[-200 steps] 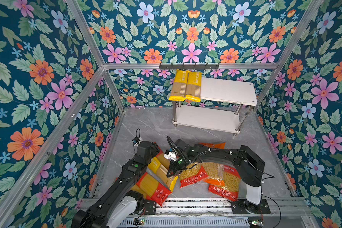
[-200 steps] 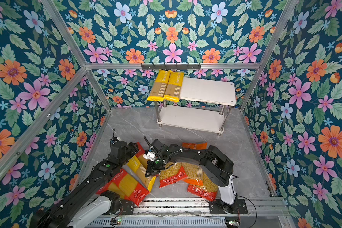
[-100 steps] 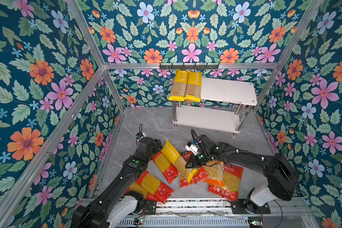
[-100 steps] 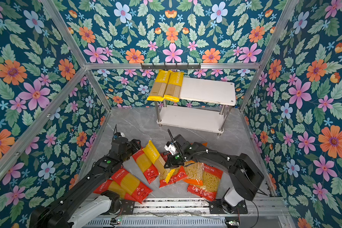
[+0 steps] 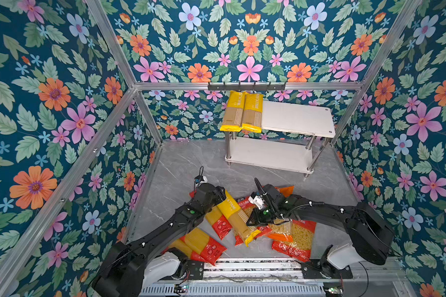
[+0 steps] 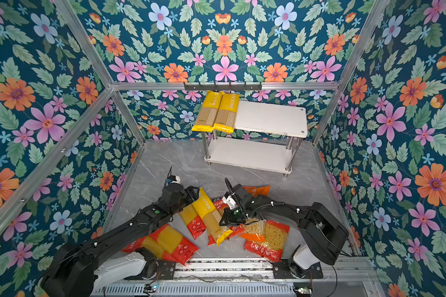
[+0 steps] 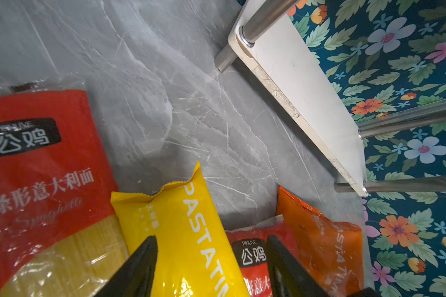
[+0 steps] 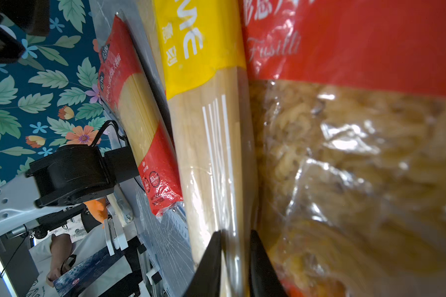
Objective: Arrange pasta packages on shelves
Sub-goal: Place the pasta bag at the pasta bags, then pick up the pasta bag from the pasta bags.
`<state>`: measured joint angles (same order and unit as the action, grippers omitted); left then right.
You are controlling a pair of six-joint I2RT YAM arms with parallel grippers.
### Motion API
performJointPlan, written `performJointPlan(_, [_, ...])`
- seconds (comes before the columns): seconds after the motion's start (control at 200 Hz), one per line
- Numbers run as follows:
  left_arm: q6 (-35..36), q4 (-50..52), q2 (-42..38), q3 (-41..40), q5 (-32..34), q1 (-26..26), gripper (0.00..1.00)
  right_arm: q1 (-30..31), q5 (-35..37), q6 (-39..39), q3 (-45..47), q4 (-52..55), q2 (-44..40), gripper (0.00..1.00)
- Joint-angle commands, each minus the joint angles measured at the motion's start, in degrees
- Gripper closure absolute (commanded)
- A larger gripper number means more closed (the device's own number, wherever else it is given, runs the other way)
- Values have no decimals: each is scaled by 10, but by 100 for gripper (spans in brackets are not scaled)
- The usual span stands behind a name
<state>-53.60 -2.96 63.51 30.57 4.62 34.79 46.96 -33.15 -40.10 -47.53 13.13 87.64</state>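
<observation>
Yellow plastic marks the item in hand: a long spaghetti pack (image 5: 236,218) lies slantwise on the grey floor (image 5: 180,164), flanked by a red spaghetti pack (image 5: 218,223) and a red fusilli bag (image 8: 345,51).

The left gripper (image 7: 211,237) stands with its jaws wide, straddling the printed end of the pack. The right gripper (image 8: 236,232) has its jaws narrow, with the pack's long edge between them. Whether they pinch it cannot be told.

The step appears to be the pickup of a third yellow pack. The next move calls for a firm grip across the pack, a lift clear of its neighbours, then a carry to the rack (image 5: 294,118).

Two yellow packs (image 5: 241,110) occupy one end of the upper board and overhang its front edge. The rest of that board and the lower board (image 5: 268,154) are bare. A black hook rail (image 5: 246,87) sits close above the rear edge, so the approach should come from the front, over the open floor.
</observation>
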Motion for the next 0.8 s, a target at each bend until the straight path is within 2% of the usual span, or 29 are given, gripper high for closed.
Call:
performJointPlan(0.0, [7,-27,0,3,6,0,31,0,-6,-3,0,-17,13,72])
performJointPlan(0.12, [12,-30,0,5,7,0,31,0,-31,-16,3,-46,31,70])
performJointPlan(0.28, [25,-41,7,17,-4,0,31,1,-60,-30,18,-85,16,84])
performJointPlan(0.41, [44,-33,1,36,-8,0,31,-7,-90,-48,25,-124,-15,90])
performJointPlan(0.54, [64,-17,-10,62,-6,0,31,-28,-120,-75,35,-167,-36,93])
performJointPlan(0.795, [85,-7,-16,104,-19,-1,30,-64,-123,-75,45,-167,-85,95])
